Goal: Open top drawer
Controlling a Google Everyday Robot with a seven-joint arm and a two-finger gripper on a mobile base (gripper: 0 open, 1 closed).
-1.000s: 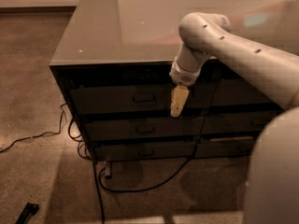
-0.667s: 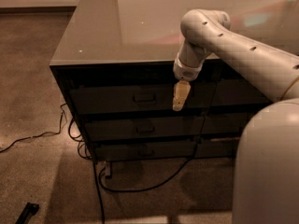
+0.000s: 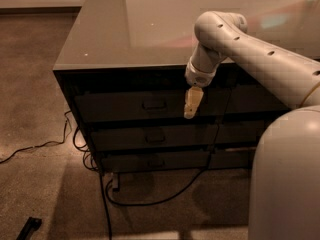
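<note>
The wide, dark grey-brown top drawer [image 3: 115,106] is in the middle of the frame and looks shut. The tan gripper [image 3: 192,104] hangs just right of its small metal bar pull [image 3: 154,104]. I cannot tell if the gripper is open or closed. It should move left to the pull, grab it, then tug straight out.

gripper [image 3: 191,104]: hangs in front of the top drawer [image 3: 125,106], right of its pull [image 3: 154,104]; tip only a pale blur
arm [image 3: 260,59]: cut off by the right edge
robot body [image 3: 285,179]: hides the cabinet's lower right part
countertop [image 3: 125,34]: cut off at top and right
black object [image 3: 29,228]: at the bottom edge, too dark to identify
</note>
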